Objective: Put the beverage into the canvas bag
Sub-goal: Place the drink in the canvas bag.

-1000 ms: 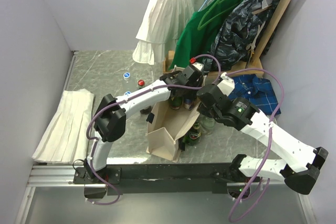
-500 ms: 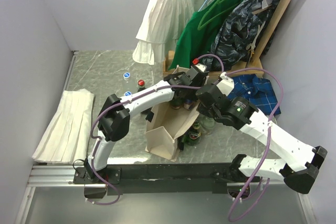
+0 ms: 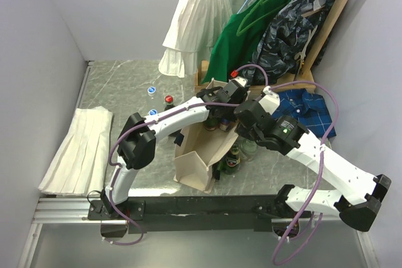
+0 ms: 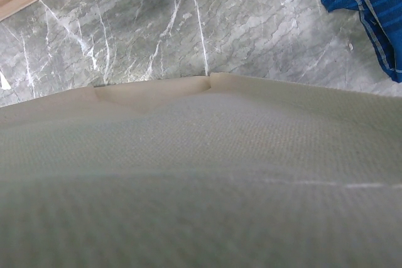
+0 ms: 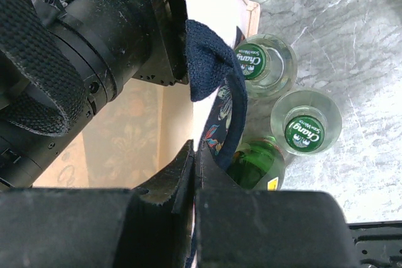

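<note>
The cream canvas bag (image 3: 196, 160) stands upright mid-table, its mouth open. My right gripper (image 3: 241, 119) is shut on the bag's right rim (image 5: 179, 123), beside its navy strap handle (image 5: 213, 73). Green Chang beverage bottles (image 3: 233, 160) stand on the table just right of the bag, and two capped ones (image 5: 252, 64) (image 5: 303, 133) and a green one (image 5: 254, 171) show in the right wrist view. My left gripper (image 3: 230, 94) reaches over the bag's far end. Canvas (image 4: 201, 186) fills the lower half of the left wrist view and hides its fingers.
A folded white cloth (image 3: 78, 149) lies at the left. A red-capped bottle (image 3: 168, 100) and blue-capped ones (image 3: 151, 90) stand behind the left arm. Hanging clothes (image 3: 251, 29) on a wooden rack fill the back. A blue plaid shirt (image 3: 308, 111) lies at the right.
My left arm has shifted a little to the right over the bag, then held still. The right gripper has kept its hold on the bag's rim.
</note>
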Available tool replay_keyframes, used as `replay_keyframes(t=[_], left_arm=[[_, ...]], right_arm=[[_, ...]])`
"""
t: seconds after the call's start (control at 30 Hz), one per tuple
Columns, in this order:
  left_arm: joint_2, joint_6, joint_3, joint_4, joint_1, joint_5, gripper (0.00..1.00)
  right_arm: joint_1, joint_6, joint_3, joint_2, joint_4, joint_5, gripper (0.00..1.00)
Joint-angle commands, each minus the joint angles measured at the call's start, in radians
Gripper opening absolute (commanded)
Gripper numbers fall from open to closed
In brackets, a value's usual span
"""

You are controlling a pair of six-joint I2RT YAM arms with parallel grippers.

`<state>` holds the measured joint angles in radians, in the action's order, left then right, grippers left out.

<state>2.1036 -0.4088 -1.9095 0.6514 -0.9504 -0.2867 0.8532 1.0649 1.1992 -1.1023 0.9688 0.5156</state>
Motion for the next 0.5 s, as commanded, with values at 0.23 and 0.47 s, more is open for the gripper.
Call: replay_keyframes(t=[0.23,0.47], left_arm=[[-0.024,0.038,-0.049,-0.059,-0.007,-0.072,0.60],[-0.031,0.039,-0.036,-0.065,-0.007,-0.078,0.69]], right_arm=[[0.003,-0.003,0.034,-0.002,0.001,0.024,0.00],[0.004,-0.002,0.036,-0.005,-0.001,0.021,0.00]])
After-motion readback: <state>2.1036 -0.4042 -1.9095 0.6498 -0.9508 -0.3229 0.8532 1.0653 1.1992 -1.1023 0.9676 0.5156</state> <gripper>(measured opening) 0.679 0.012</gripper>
